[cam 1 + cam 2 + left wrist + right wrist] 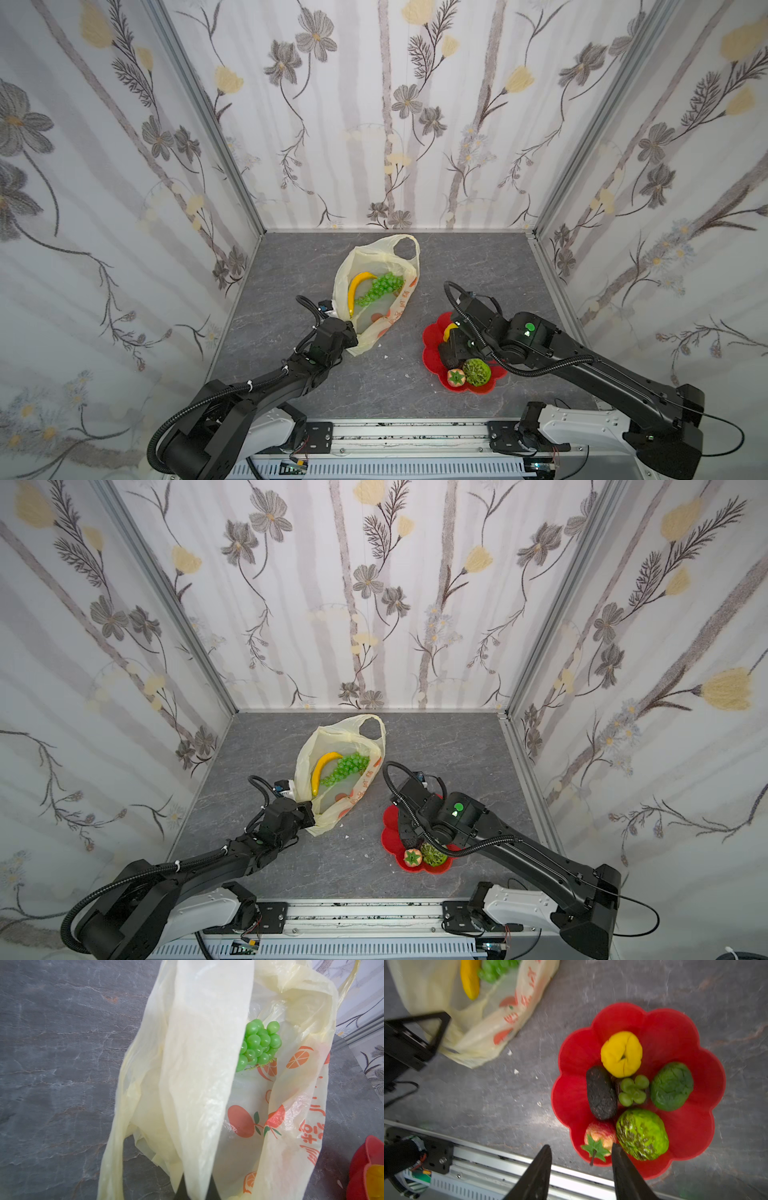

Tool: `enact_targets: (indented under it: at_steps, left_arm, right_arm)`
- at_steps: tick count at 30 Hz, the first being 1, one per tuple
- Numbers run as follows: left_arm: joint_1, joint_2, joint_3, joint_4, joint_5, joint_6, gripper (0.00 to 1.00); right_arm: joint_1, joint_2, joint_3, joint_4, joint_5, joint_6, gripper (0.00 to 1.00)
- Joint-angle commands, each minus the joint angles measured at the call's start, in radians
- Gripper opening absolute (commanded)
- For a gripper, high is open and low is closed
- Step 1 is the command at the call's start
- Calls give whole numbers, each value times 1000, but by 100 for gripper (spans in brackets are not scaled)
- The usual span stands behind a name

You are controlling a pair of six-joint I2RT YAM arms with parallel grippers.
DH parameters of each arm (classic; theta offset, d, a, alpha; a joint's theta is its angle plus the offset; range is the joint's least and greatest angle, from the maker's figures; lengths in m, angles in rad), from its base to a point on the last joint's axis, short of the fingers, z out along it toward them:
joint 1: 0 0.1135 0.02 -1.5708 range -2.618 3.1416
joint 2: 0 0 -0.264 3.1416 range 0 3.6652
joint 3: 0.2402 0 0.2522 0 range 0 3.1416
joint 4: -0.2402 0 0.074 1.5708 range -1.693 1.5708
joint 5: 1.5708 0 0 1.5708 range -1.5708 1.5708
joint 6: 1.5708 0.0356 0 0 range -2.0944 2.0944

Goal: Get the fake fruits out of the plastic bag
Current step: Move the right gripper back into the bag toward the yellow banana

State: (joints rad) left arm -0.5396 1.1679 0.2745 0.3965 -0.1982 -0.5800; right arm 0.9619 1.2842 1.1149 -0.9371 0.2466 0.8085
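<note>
Nearest me, the right end effector (pixel 581 1146) hangs with its jaws apart and empty over the plate (pixel 695 1043), just above the strawberry (pixel 600 1138). If it drops lower, it could knock that fruit over the rim. Beyond, the left end effector (pixel 196 1188) is clamped on the edge of the bag (pixel 361 257). The banana (pixel 357 286) and grapes (pixel 380 289) lie inside. A hard tug might tear the thin film or fold the mouth shut over them.
</note>
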Motion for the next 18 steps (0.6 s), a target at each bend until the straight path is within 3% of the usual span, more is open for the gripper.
enact_targets:
  at_steps: [1, 4, 9, 14, 18]
  left_arm:
    - [3, -2, -4, 25, -21, -7, 0]
    - [3, -8, -9, 27, -21, -15, 0]
    - [4, 1, -7, 32, -23, -12, 0]
    - [5, 13, -10, 34, -17, -22, 0]
    - [6, -13, -35, 31, 35, -102, 0]
  right_arm:
    - [-8, 19, -5, 285, 103, -22, 50]
    - [-18, 99, 8, 425, 99, -45, 51]
    - [-43, 290, 104, 471, 67, -65, 53]
    - [-45, 437, 143, 592, -34, -78, 54]
    - [-43, 541, 176, 703, -136, -69, 55]
